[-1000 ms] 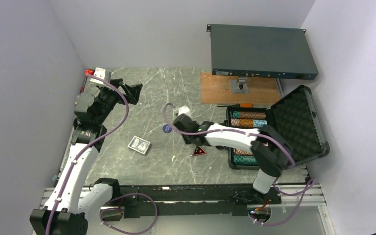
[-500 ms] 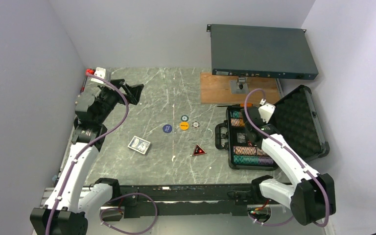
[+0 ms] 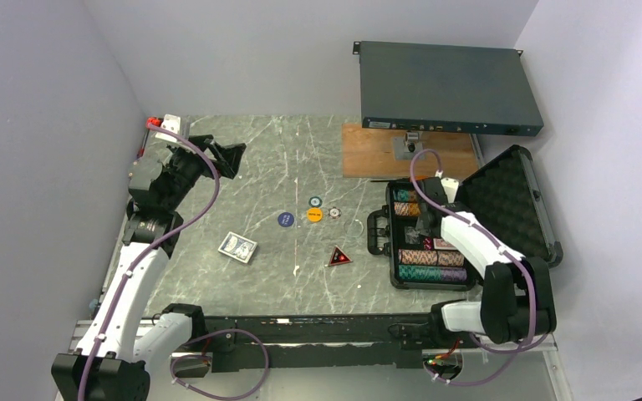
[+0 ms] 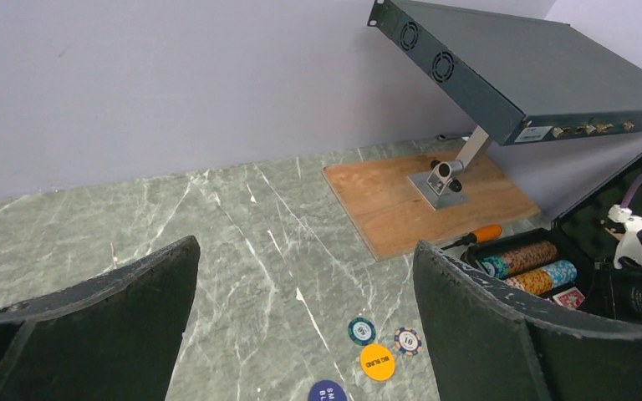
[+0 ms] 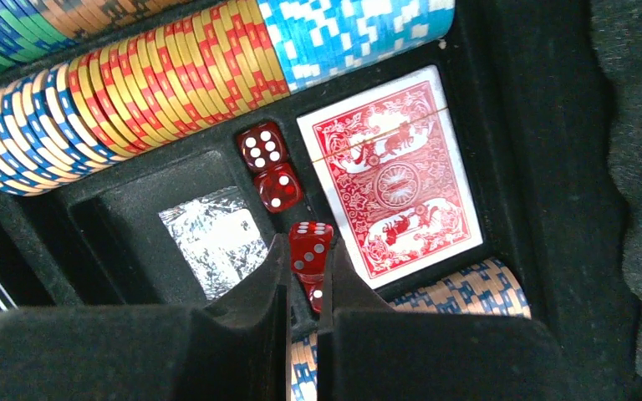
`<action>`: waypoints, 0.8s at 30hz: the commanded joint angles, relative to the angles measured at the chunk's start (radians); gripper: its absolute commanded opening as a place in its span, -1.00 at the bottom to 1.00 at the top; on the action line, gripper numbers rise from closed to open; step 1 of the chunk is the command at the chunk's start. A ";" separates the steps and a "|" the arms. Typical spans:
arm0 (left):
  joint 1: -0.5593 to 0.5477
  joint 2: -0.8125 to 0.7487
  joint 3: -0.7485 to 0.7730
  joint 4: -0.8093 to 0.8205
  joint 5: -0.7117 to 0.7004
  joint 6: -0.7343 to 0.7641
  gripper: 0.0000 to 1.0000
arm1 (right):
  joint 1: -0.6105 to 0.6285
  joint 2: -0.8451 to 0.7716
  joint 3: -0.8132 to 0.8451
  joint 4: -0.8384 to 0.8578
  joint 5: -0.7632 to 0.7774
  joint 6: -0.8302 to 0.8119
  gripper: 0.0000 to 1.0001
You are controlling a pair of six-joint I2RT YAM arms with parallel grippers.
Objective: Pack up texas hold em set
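The black foam-lined case [image 3: 501,209] lies open at the right, with rows of striped chips [image 3: 430,257] in it. My right gripper [image 3: 425,221] reaches into it. In the right wrist view it [image 5: 303,261] is shut on a red die [image 5: 310,238] over the dice slot. Two dice [image 5: 267,165] lie above it, one below, and a red card deck [image 5: 393,180] lies beside. On the table lie a blue-backed deck [image 3: 238,246], a red triangle [image 3: 339,256], a blue button [image 3: 285,219], a yellow button [image 3: 315,215] and two chips [image 3: 315,201]. My left gripper [image 3: 217,154] is open and empty, high at the far left.
The dark rack-mount box [image 3: 447,88] stands on a post over a wooden board [image 3: 376,154] behind the case. An orange-handled screwdriver [image 3: 419,179] lies at the case's far edge. Walls close in on the left, back and right.
My right arm swung from the middle of the table, by the buttons, back to the case and into it. The left arm has not moved.
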 commanded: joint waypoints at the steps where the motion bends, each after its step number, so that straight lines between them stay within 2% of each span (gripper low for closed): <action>1: 0.004 0.004 0.018 0.050 0.026 -0.009 0.98 | -0.004 0.023 0.024 0.044 -0.046 -0.030 -1.00; 18: 0.006 0.002 0.019 0.049 0.023 -0.007 0.98 | -0.006 0.107 0.062 0.014 -0.082 -0.056 -1.00; 21: 0.006 0.000 0.019 0.048 0.023 -0.006 0.98 | -0.005 0.115 0.065 0.009 -0.081 -0.054 -0.91; 24: 0.006 -0.001 0.019 0.047 0.021 -0.005 0.98 | -0.008 0.120 0.066 0.004 -0.071 -0.050 -0.90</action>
